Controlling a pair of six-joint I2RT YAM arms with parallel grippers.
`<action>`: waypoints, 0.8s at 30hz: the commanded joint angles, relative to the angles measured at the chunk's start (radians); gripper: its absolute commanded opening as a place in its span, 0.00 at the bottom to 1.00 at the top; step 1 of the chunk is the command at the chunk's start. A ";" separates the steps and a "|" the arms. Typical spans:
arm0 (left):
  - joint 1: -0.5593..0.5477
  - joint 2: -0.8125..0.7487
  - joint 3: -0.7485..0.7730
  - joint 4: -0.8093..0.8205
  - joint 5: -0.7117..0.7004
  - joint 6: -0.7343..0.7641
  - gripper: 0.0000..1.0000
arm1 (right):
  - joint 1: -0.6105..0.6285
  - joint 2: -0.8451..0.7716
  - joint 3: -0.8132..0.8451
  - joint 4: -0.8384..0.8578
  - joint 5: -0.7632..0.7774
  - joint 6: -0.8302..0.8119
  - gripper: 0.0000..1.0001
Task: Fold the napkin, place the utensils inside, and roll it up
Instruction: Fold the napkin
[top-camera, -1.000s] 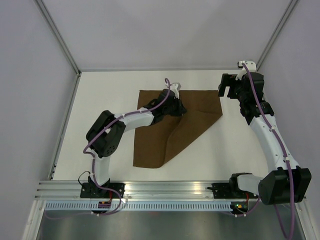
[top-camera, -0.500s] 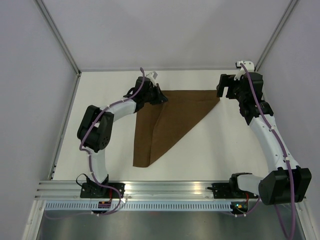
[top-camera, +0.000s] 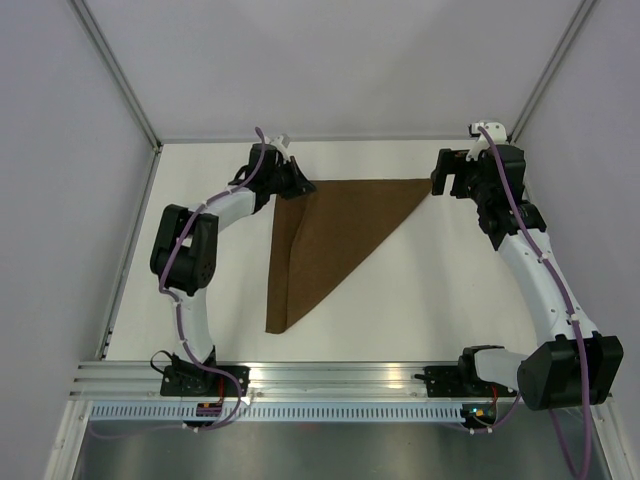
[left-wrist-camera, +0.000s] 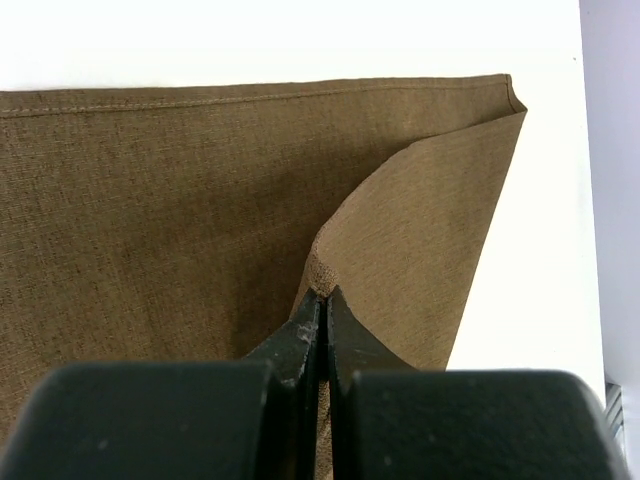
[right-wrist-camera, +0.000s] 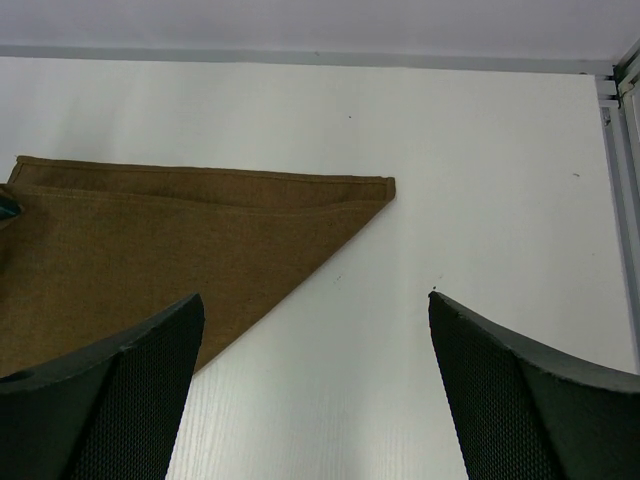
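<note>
The napkin (top-camera: 325, 235) lies on the white table as a brown triangle, doubled over along a diagonal. My left gripper (top-camera: 303, 187) is at its far left corner, shut on a corner of the upper layer; in the left wrist view the black jaws (left-wrist-camera: 322, 295) pinch that cloth tip above the lower layer of the napkin (left-wrist-camera: 150, 190). My right gripper (top-camera: 438, 177) hovers open just past the napkin's far right corner, its fingers wide apart over bare table (right-wrist-camera: 315, 300), with the napkin (right-wrist-camera: 150, 240) to their left. The utensils are out of view.
The white table (top-camera: 450, 290) is closed in by grey walls on the left, back and right. An aluminium rail (top-camera: 330, 375) carrying both arm bases runs along the near edge.
My left gripper has carried the pinched napkin corner from the middle of the cloth to the far left corner, turning the sheet into a triangle. The right arm has barely moved.
</note>
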 joint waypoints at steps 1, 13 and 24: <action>0.023 0.022 0.053 -0.017 0.044 -0.035 0.02 | 0.005 -0.015 0.007 -0.013 0.001 -0.003 0.98; 0.082 0.052 0.093 -0.044 0.067 -0.030 0.02 | 0.009 -0.015 0.006 -0.013 -0.002 -0.006 0.98; 0.127 0.091 0.162 -0.097 0.093 -0.012 0.02 | 0.014 -0.012 0.004 -0.011 0.001 -0.006 0.98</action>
